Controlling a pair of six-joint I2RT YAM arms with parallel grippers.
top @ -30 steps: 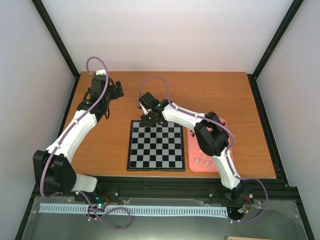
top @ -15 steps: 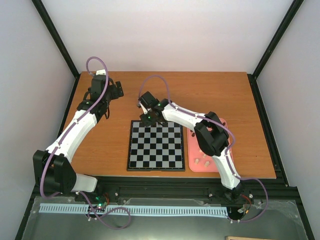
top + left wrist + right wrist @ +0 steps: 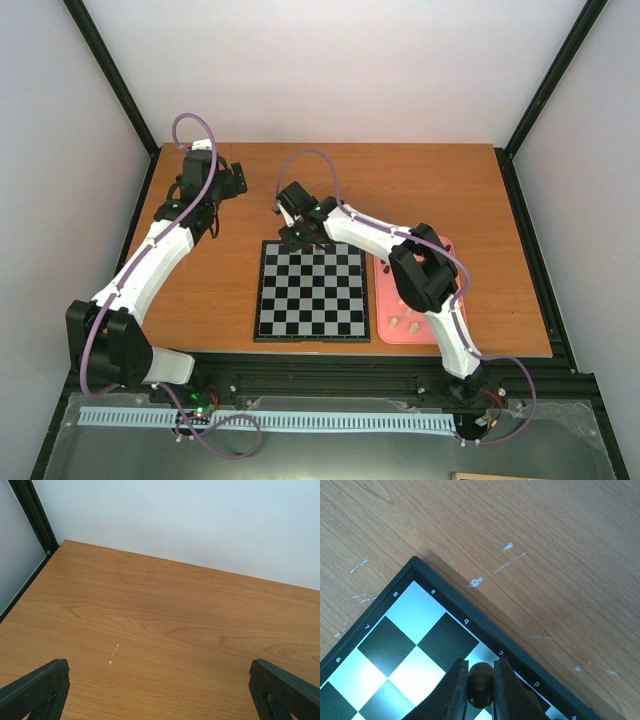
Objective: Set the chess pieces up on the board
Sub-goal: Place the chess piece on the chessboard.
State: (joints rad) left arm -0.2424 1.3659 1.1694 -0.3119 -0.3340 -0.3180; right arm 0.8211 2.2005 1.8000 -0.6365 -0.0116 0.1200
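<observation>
One dark piece [image 3: 480, 684], unseen from above, sits clamped in the right pincer [image 3: 480, 672].

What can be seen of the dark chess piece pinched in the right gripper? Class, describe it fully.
The dark chess piece is small, rounded and glossy brown-black, like varnished wood. Only its round head and a bulge below it show. The base is hidden beneath them, so its type is unclear. It stands roughly upright, clamped on both sides by the fingers of the right gripper. It sits over the edge row of the board, beside the letter c. Whether it touches the board cannot be told.
</observation>
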